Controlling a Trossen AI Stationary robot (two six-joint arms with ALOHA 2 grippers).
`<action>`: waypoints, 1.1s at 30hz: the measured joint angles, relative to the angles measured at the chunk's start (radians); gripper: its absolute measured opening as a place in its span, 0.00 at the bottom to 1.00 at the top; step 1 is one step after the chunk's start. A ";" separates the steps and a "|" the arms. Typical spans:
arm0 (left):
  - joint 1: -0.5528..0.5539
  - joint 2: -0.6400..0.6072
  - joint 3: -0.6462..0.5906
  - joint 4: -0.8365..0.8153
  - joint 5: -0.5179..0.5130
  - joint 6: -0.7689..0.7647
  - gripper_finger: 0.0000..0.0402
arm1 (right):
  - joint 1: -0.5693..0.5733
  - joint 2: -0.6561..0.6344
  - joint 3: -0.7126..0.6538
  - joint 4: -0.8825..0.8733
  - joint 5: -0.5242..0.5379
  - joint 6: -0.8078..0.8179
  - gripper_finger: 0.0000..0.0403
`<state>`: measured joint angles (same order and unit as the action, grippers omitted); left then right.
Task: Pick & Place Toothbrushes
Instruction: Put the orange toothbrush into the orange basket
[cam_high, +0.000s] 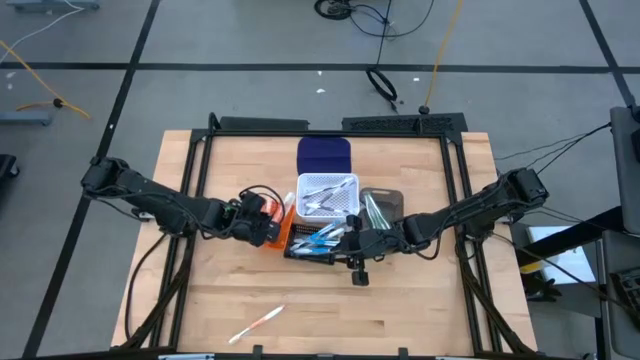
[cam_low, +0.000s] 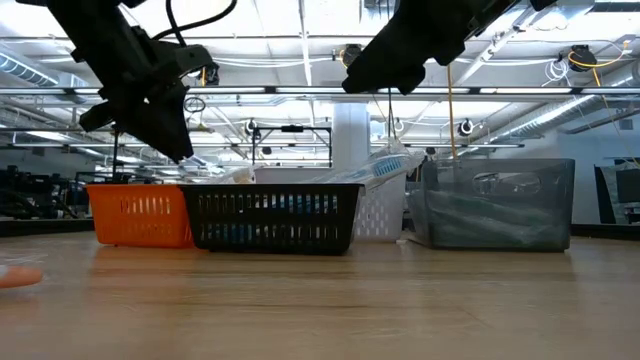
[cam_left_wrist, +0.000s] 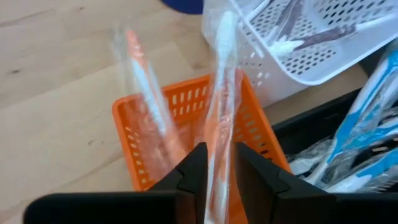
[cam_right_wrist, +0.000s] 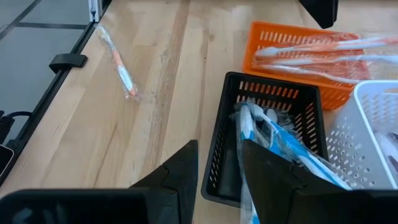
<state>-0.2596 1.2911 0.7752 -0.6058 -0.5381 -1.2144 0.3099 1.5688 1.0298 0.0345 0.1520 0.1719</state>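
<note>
My left gripper hovers over the orange bin, opening and empty, above an orange-and-white toothbrush in clear wrap. A second wrapped orange toothbrush leans in that bin. My right gripper is open above the near end of the black bin, which holds blue toothbrushes. One of these slants up over the rim. In the high view the left gripper and right gripper flank the black bin. One orange toothbrush lies flat on the table near its front edge. My left gripper holds nothing; the wrapped orange-and-white toothbrush seen between its two fingers lies in the orange bin below. Its rear end is hidden behind the fingers.
A white bin with grey-handled toothbrushes stands behind the black bin. A grey translucent bin with green ones is to its right, and a dark blue lid or tray lies farther back. Bare wood lies along the table's near side.
</note>
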 joint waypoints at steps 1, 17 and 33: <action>0.000 0.000 0.000 -0.003 0.001 0.001 0.21 | 0.000 0.000 0.000 0.000 0.000 0.000 0.29; -0.090 -0.005 0.000 0.052 0.246 0.095 0.25 | 0.000 0.000 0.000 -0.009 0.000 0.000 0.29; -0.472 0.134 0.000 0.347 0.278 -0.079 0.25 | 0.000 0.000 0.000 -0.005 0.001 0.000 0.29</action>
<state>-0.7311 1.4255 0.7757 -0.2583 -0.2600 -1.2937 0.3096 1.5688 1.0298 0.0292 0.1526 0.1719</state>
